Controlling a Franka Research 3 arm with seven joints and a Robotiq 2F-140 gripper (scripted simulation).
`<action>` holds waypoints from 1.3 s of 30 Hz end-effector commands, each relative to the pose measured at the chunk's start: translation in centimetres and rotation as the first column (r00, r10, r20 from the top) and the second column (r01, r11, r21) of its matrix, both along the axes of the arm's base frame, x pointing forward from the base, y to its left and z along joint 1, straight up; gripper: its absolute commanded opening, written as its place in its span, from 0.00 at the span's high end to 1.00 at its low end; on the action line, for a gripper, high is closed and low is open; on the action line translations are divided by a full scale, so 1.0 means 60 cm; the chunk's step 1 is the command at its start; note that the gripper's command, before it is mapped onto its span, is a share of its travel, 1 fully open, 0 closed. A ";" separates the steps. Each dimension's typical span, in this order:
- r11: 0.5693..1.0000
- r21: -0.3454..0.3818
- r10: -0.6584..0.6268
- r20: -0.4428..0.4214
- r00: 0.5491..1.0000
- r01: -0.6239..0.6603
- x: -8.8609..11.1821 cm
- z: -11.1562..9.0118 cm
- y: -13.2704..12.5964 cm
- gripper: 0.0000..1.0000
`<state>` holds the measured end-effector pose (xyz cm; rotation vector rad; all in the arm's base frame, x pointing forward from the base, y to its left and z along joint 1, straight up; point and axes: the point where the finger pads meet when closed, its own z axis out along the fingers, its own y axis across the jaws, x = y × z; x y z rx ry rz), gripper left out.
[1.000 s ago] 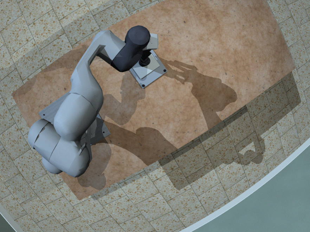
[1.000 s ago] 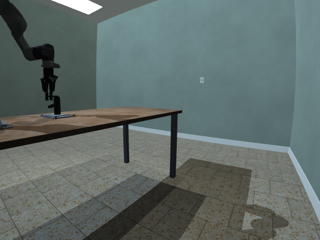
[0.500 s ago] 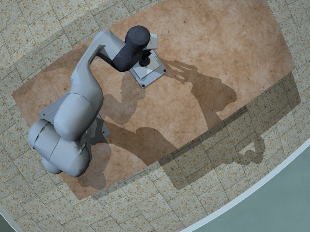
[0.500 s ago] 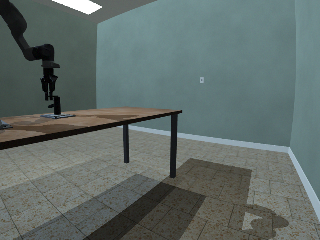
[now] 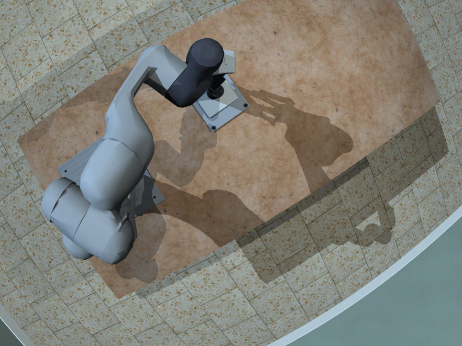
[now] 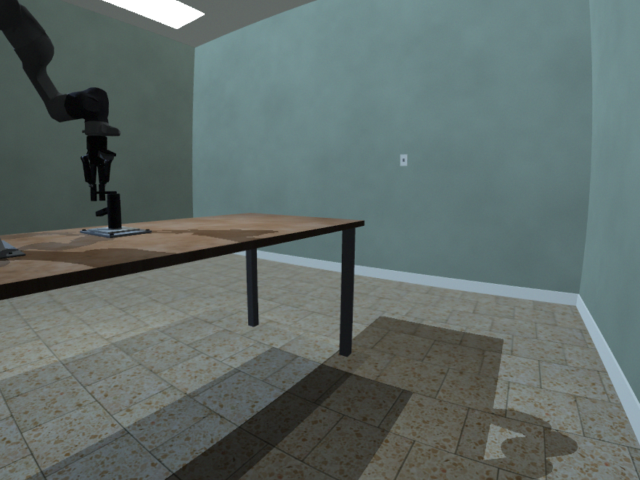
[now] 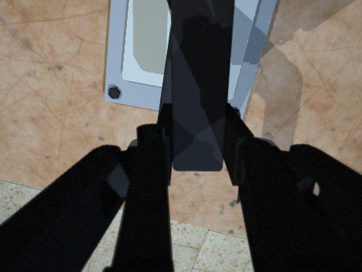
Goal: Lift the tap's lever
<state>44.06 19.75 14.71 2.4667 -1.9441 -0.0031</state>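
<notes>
The tap (image 6: 113,210) (image 5: 221,105) is a dark upright post on a grey bolted base plate on the brown table. Its flat dark lever (image 7: 198,116) sticks out from the post's top towards the table's far edge. My gripper (image 7: 196,120) hangs straight down over it and is shut on the lever, one finger pad on each long side near its free end. In the side view the gripper (image 6: 96,194) sits just left of the post's top. From above the arm's wrist hides most of the tap.
The robot's base (image 5: 96,192) stands at the table's left end. The base plate (image 7: 128,83) has bolts at its corners. The table's edge and the tiled floor (image 7: 209,247) lie just below the lever's tip in the wrist view.
</notes>
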 end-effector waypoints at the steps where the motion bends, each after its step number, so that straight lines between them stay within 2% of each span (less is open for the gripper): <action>1: 1.000 0.000 0.003 0.001 1.000 -0.003 0.001 -0.001 0.000 0.90; 27: 1.000 0.000 0.003 0.001 1.000 -0.003 0.001 0.001 0.000 0.90; 39: 1.000 0.000 0.003 0.001 1.000 -0.003 0.003 0.036 -0.010 0.90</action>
